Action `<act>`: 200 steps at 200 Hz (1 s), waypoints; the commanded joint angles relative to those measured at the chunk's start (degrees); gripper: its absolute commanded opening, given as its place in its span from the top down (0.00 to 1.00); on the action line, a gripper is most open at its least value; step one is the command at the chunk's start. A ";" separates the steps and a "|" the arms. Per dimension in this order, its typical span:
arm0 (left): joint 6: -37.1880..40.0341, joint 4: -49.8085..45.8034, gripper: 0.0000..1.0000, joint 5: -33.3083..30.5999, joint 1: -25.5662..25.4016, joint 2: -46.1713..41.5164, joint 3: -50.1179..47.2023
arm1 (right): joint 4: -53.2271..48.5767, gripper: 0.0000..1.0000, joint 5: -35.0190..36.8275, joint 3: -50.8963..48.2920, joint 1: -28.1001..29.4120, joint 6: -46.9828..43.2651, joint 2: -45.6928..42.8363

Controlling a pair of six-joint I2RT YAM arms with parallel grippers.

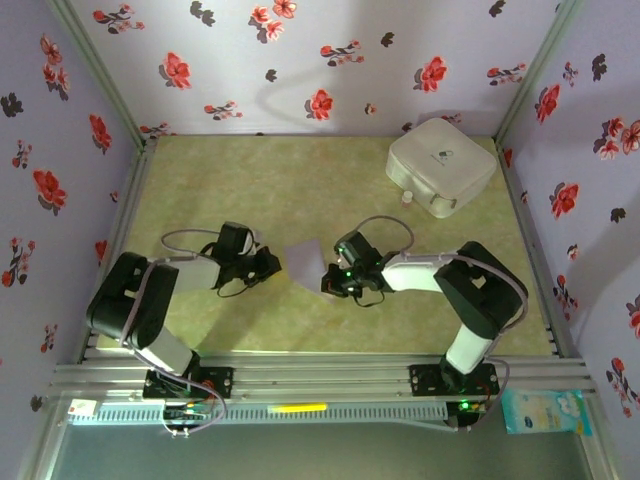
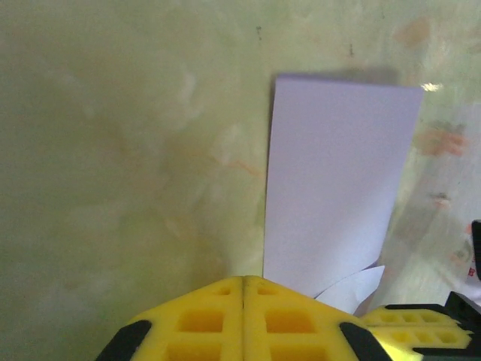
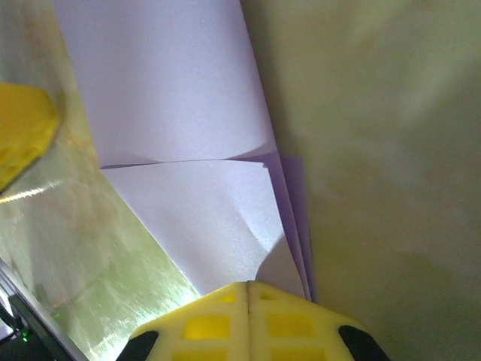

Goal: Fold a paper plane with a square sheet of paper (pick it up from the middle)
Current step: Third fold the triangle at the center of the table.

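Near edge: both arms reached inward from their bases toward the middle of the table (image 1: pixel 250 180), wrists low.

Left gripper (image 2: pixel 243 280): yellow fingers clenched together, nothing between them. The tips sat at the near left corner of the lavender sheet (image 2: pixel 338 188), touching or just beside it; could not tell which.

Right gripper (image 3: pixel 248 284): fingers likewise closed tight, tips down on the sheet's layered edge. Stacked thicknesses showed beside the tip, and one soft crease ran across the paper just beyond. Whether the tips pinched the layers or only pressed on them was hidden.

Sheet's place: mid-table, directly between the two grippers in the overhead view, a small pale patch on the green surface. It was folded over into a narrower strip, with one end already tapering to a point.

Step in hand, by my reading: an early fold being flattened, one arm steadying while the other bears on the crease. Most of the plane is not yet made.

Next move, as I judge it: run the closed tips along the fold to sharpen it without dragging the light paper sideways, then free a corner for the next fold.

Far right corner: white rounded box (image 1: pixel 441 166), well apart from the work.
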 commanded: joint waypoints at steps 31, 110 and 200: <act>-3.76 -3.16 0.91 -0.35 -4.06 -6.57 -1.28 | -7.54 0.94 -1.30 -3.62 0.47 0.03 -6.41; -7.48 -1.98 0.76 -2.79 -7.34 -5.57 -1.58 | -14.77 0.71 6.96 2.82 -2.59 -4.35 -7.62; -8.45 -1.24 0.70 -0.94 -7.44 -2.23 -0.19 | -10.33 0.83 4.65 5.69 -3.56 -3.57 -1.76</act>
